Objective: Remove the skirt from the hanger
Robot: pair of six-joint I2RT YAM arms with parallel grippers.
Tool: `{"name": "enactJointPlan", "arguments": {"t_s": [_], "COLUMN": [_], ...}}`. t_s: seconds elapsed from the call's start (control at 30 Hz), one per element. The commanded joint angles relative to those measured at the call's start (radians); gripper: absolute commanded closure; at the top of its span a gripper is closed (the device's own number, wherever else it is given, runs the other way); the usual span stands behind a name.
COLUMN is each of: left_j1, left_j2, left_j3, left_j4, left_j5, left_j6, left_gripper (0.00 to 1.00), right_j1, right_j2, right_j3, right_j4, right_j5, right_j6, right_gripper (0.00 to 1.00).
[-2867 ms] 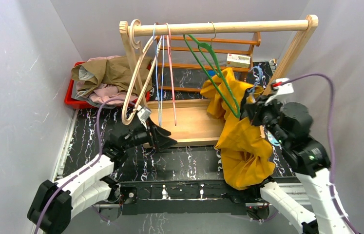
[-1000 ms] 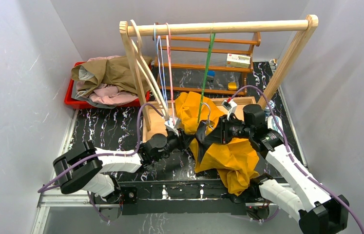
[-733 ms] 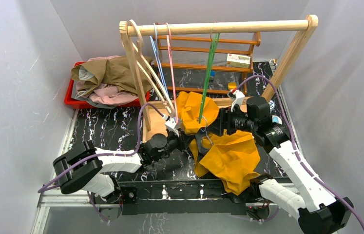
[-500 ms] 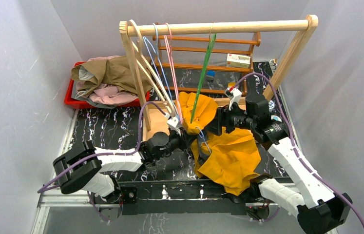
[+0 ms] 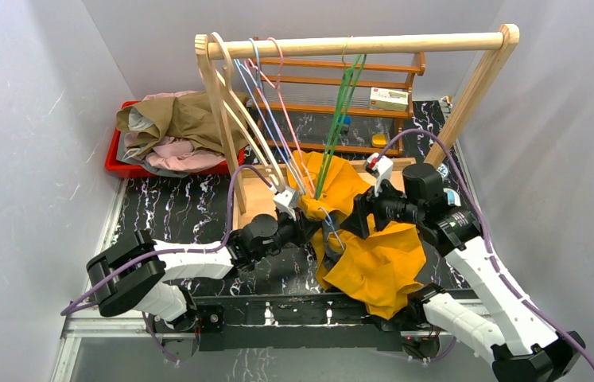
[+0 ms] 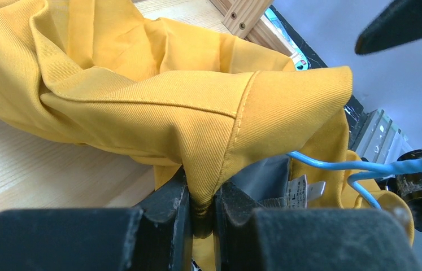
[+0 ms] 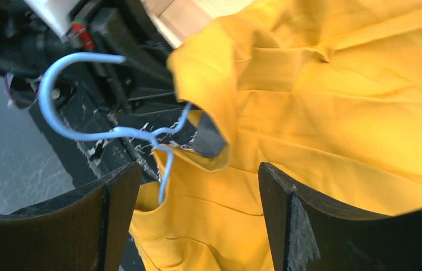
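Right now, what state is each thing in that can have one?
Mustard-yellow cotton skirt: crumpled heap, off the wooden rail.
Light-blue wire hanger: off the rail, partly inside the skirt.
Left gripper: shut on a skirt fold.
Right gripper: open.
Green plastic hanger: hooked on the rail, bare.

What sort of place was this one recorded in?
Probably a lab test cell set up as a mock wardrobe: plain white walls enclose a marbled black table, with a wooden clothes rack carrying hangers and a red bin of clothes.
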Motion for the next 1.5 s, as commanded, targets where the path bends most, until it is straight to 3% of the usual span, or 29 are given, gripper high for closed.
{"name": "enactJointPlan", "arguments": {"t_s": [0.0, 0.13, 0.27, 0.6, 0.9, 1.07, 1.1, 1.2, 1.33, 1.4, 1.47], "left_j1": [-0.004, -0.004, -0.004, -0.004, -0.004, -0.004, -0.005, -0.004, -0.004, -0.006, -0.011], "left_j2": [-0.029, -0.029, -0.029, -0.072, -0.12, -0.167, -0.183, -0.243, -0.319, -0.34, -0.333], "left_j3": [0.039, 0.037, 0.038, 0.042, 0.039, 0.036, 0.033, 0.02, -0.006, -0.006, -0.01], "left_j4": [0.02, 0.02, 0.018, -0.008, -0.065, -0.146, -0.167, -0.245, -0.248, -0.232, -0.189], "left_j5": [0.0, 0.0, 0.007, 0.012, -0.026, -0.057, -0.069, -0.093, 0.02, 0.085, 0.16], "left_j6": [-0.01, -0.011, -0.014, -0.011, 0.005, 0.036, 0.038, 0.031, 0.033, 0.004, -0.01], "left_gripper": [1.0, 1.0, 1.0, 1.0, 1.0, 1.0, 0.94, 0.61, 0.45, 0.23, 0.13], "right_j1": [0.106, 0.142, 0.142, 0.145, 0.145, 0.144, 0.144, 0.145, 0.145, 0.145, 0.145], "right_j2": [-0.038, -0.074, -0.063, 0.033, 0.008, 0.008, 0.012, 0.027, 0.034, 0.038, 0.042], "right_j3": [-0.004, -0.114, -0.119, -0.179, -0.223, -0.23, -0.231, -0.226, -0.21, -0.2, -0.184], "right_j4": [0.034, 0.211, 0.31, 0.532, 0.644, 0.692, 0.703, 0.708, 0.711, 0.712, 0.704], "right_j5": [-0.048, -0.165, -0.156, -0.179, 0.025, 0.151, 0.162, 0.218, 0.242, 0.246, 0.247], "right_j6": [-0.094, -0.101, -0.087, -0.018, 0.137, 0.283, 0.294, 0.309, 0.306, 0.296, 0.29], "right_gripper": [0.18, 0.2, 0.24, 0.53, 0.98, 1.0, 1.0, 1.0, 1.0, 1.0, 1.0]}}
